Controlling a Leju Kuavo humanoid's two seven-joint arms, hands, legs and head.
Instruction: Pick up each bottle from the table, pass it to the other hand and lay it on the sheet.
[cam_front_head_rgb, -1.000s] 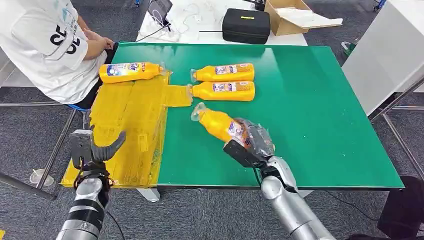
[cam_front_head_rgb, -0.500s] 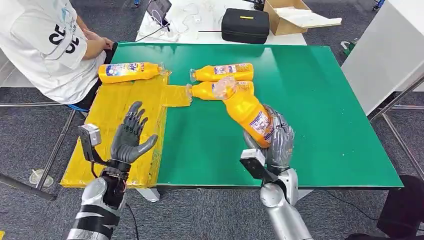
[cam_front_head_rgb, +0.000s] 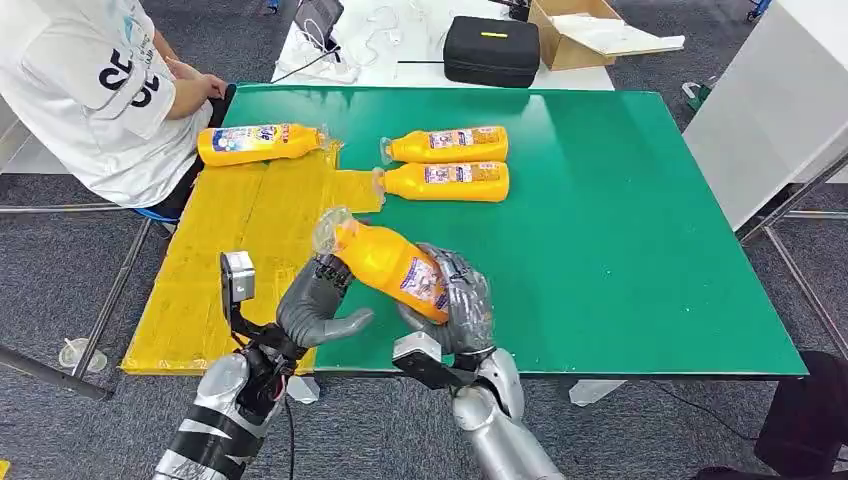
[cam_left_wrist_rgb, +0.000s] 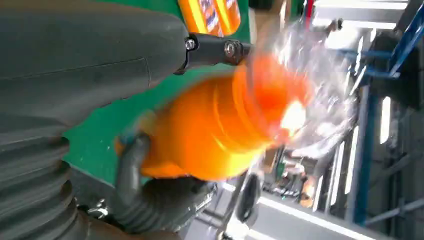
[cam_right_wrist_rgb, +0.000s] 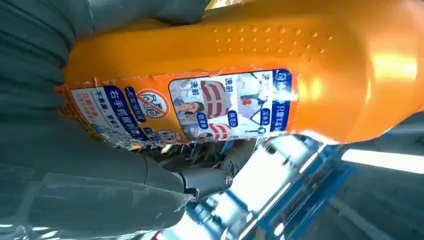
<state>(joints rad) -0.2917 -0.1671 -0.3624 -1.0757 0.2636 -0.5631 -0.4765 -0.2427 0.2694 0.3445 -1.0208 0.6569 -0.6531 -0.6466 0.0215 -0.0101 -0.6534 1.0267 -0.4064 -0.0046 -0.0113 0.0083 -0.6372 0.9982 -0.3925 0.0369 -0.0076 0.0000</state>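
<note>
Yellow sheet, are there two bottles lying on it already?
No, the yellow sheet carries a single bottle, at its far end.

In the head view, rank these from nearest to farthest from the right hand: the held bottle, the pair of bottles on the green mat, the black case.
1. Held bottle, in the right hand.
2. Pair of bottles, mid-table, beyond it.
3. Black case, on the white table behind.

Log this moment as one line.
phase: handover | right robot hand: grips orange plastic bottle | left robot hand: near bottle neck | yellow sheet: one bottle laid
</note>
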